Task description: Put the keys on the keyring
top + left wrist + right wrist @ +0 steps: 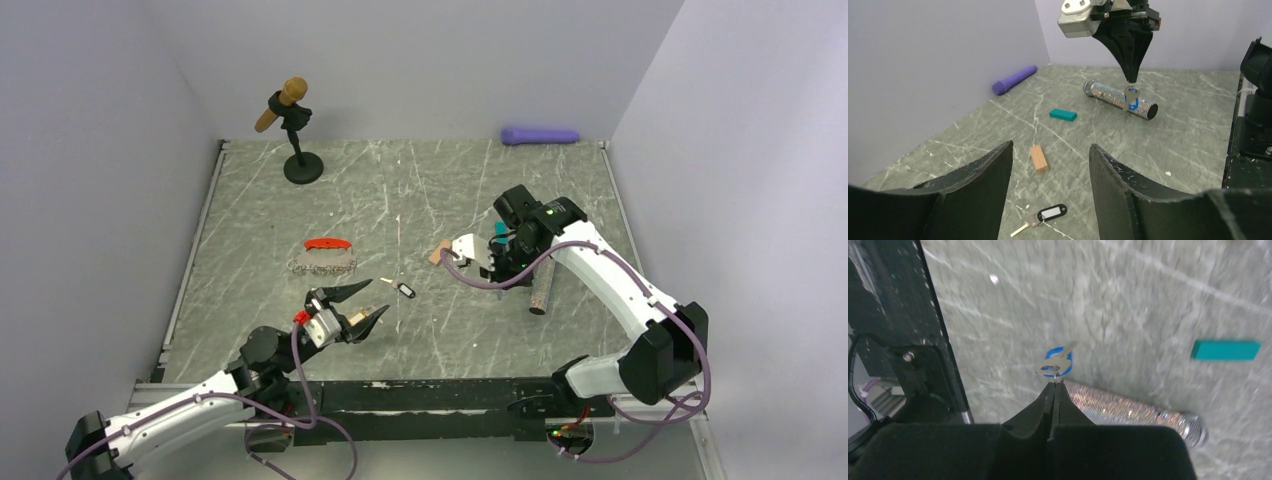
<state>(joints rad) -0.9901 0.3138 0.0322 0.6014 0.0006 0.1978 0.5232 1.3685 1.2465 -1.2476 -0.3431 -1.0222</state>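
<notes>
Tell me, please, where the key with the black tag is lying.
In the top external view, the black-tagged key lies just ahead of the open left hand; the left wrist view shows it near the tan block.

At the far left of the marbled grey table [260, 220] we see a black stand [303, 165] holding a tan microphone [282, 103] at a tilt. Against the back wall a purple cylinder [540, 135] lies on its side. On the right half we find a glittery silver tube [1120, 99] lying flat, a teal block [1063, 115] near its rounded grey end, and a tan block [1038, 158] more toward the middle, all three apart from one another.
</notes>
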